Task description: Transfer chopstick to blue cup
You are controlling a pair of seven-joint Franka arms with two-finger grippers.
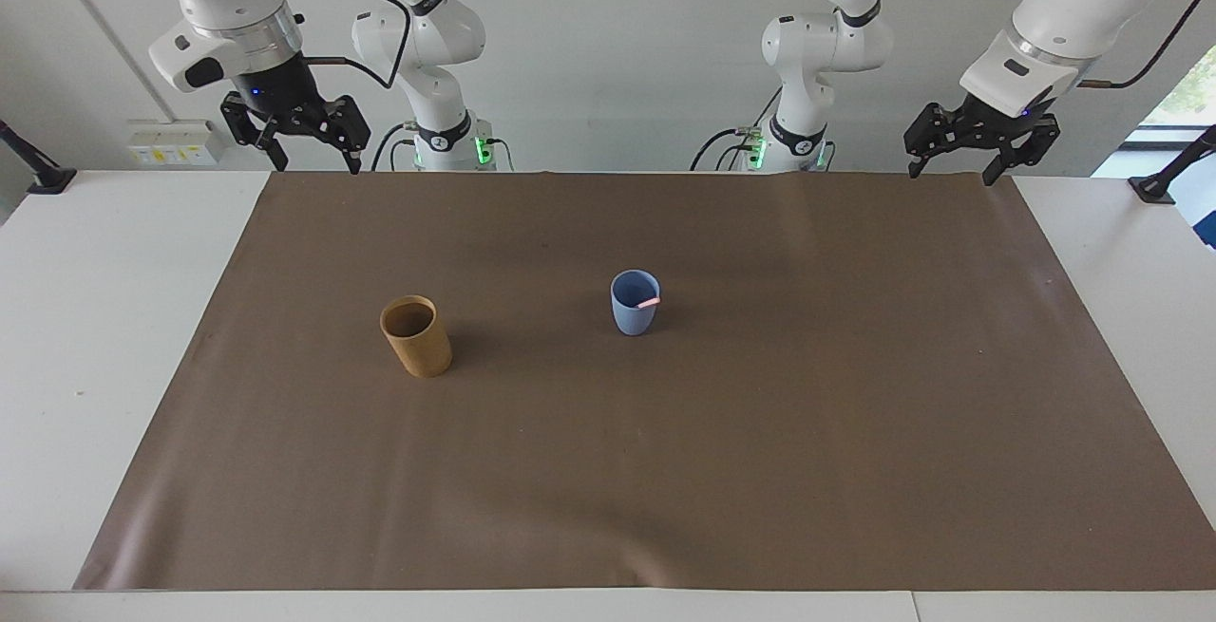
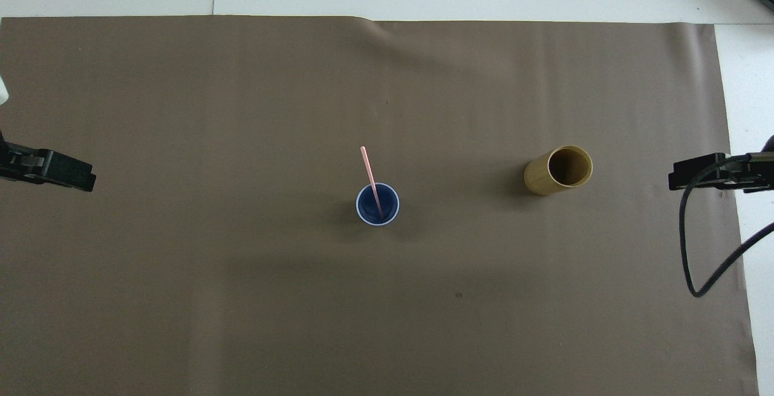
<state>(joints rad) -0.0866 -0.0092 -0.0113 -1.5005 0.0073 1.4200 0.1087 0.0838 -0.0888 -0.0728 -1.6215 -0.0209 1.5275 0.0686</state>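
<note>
The chopstick (image 2: 370, 175) is pale pink. The blue cup (image 1: 634, 304) is light matte blue outside, darker blue inside, with a pale rim. The second cup (image 1: 416, 336) is tan-brown, darker within. A plain brown mat (image 1: 760, 432) covers the white counter (image 1: 85, 337). Both arms are white, with black grippers: left gripper (image 1: 953, 170), right gripper (image 1: 317, 166).
</note>
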